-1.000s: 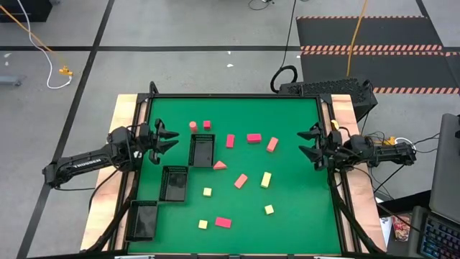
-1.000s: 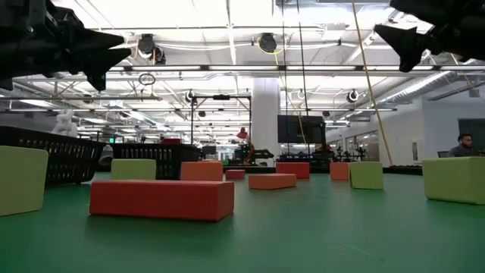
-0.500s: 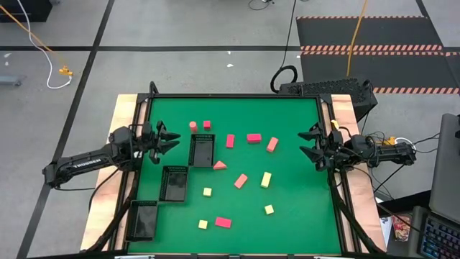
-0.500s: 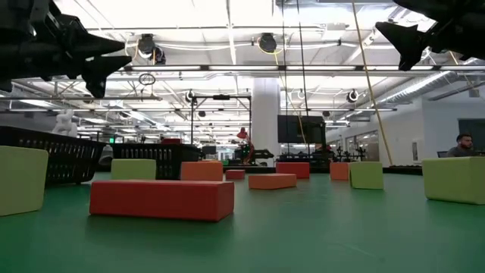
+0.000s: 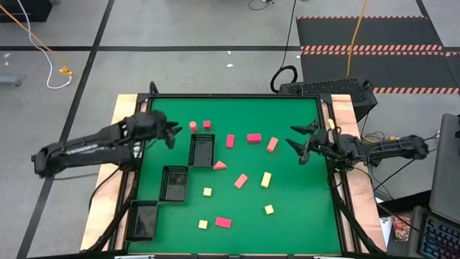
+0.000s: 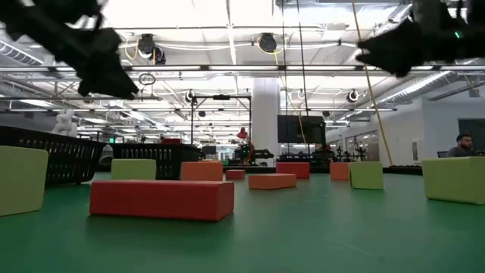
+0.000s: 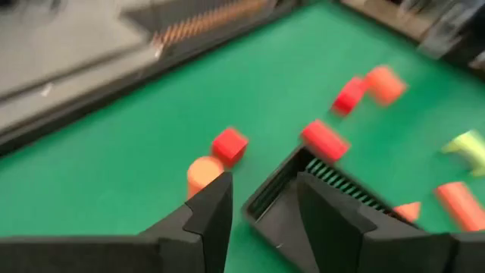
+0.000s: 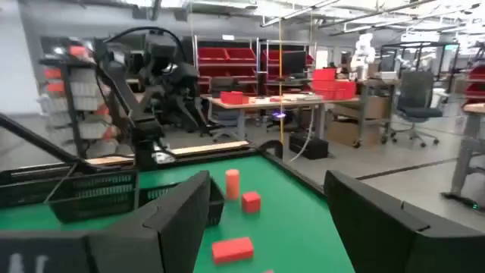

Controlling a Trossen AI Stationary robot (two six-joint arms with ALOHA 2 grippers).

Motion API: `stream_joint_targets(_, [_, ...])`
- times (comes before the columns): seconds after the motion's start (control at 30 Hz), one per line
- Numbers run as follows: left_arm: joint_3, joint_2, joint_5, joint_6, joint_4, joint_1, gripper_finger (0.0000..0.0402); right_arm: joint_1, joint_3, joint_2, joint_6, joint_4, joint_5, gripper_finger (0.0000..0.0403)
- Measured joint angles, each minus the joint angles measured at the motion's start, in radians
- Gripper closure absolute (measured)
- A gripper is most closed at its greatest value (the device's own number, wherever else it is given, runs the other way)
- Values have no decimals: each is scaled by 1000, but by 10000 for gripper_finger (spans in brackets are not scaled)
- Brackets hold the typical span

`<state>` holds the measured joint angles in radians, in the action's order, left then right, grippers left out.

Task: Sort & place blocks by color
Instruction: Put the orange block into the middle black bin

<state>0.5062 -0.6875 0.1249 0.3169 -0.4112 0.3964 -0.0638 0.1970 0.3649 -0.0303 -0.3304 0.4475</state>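
Sorting not begun: blocks [image 5: 241,180] lie loose across the mat's middle and right, all three trays [image 5: 202,149] bare on the left. Left gripper [image 5: 171,134], fingers spread and holding nothing, hangs by the far-left pink cylinder [image 5: 193,126]; take that one first, straddle it squarely. Right gripper [image 5: 299,141], also spread and unloaded, hangs at the right. No readable writing.

I see a green table mat [image 5: 287,216] with a pale wood border [image 5: 118,122]. Blocks: magenta-red bar [image 5: 223,222], magenta-red cube [image 5: 207,124], salmon pink wedge [image 5: 219,165], salmon pink bar [image 5: 241,180], yellow cubes [image 5: 269,209], yellow bar [image 5: 266,179]. Mesh trays [image 5: 175,183] black. Both arms [image 5: 79,150] dark. Floor mat [image 5: 374,43] black with red-striped edges.
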Motion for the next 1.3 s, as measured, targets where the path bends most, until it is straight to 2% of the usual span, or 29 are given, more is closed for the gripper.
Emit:
stream_joint_targets(0.1, [110, -213, -1, -22, -53, 36, 226, 27, 129, 184, -10, 73, 2, 149])
stream_joint_targets(0.23, [243, -443, -18, -59, -95, 82, 173, 41, 283, 401, -8, 199, -4, 148])
stream_joint_targets(0.4, [365, -609, -76, -95, -176, 126, 106, 40, 359, 571, 13, 213, -6, 133])
stream_joint_targets(0.53, [409, -714, -72, -117, -271, 157, 69, 46, 362, 631, 40, 178, -4, 117])
stream_joint_targets(0.67, [418, -772, -68, -123, -282, 177, 53, 51, 364, 648, 45, 171, -4, 105])
stream_joint_targets(0.77, [418, -798, -26, -123, -261, 189, 51, 54, 364, 647, 45, 170, -3, 104])
stream_joint_targets(1.3, [417, -831, -24, -110, -187, 198, 50, 54, 364, 647, 63, 168, -3, 105])
